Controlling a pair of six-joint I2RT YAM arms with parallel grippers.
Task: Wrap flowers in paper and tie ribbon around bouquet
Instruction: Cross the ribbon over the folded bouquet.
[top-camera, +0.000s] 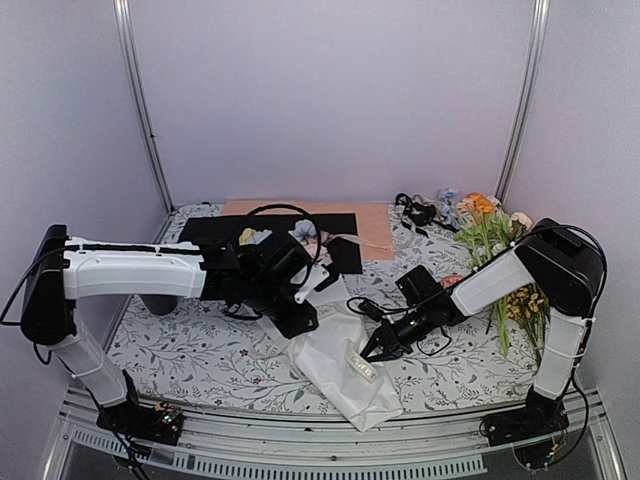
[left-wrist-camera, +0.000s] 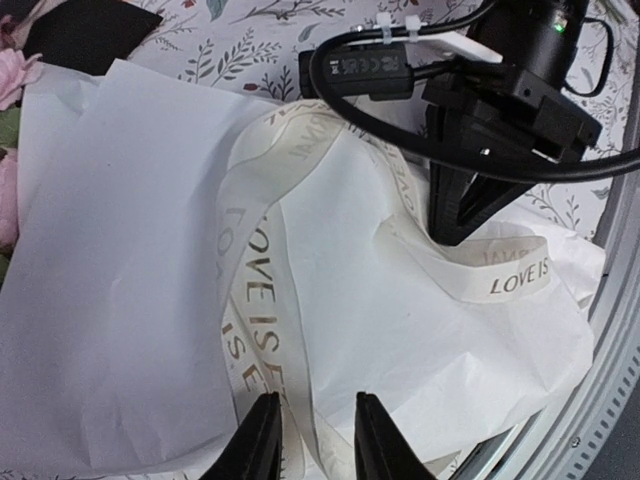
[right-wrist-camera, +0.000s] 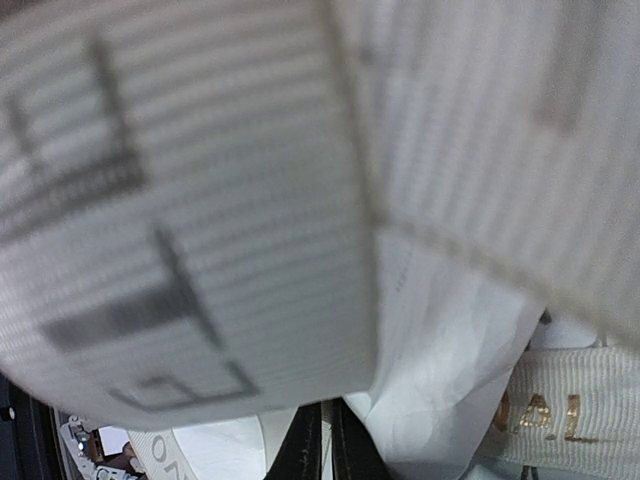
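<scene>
The bouquet lies as a white paper cone near the table's front, its pale blooms pointing back over the black sheet. In the left wrist view the paper fills the frame, with a pink bloom at the left edge. The cream ribbon, lettered "LOVE IS", loops across it. My left gripper hovers just over the paper, jaws apart, a ribbon strand running by its left finger. My right gripper pinches the ribbon's other stretch. Up close, blurred ribbon covers most of the right wrist view above the shut fingers.
A black sheet and a peach sheet lie at the back. Orange-and-yellow sprigs and a black ribbon sit at the back right. The table's metal front rail runs close to the paper's tip.
</scene>
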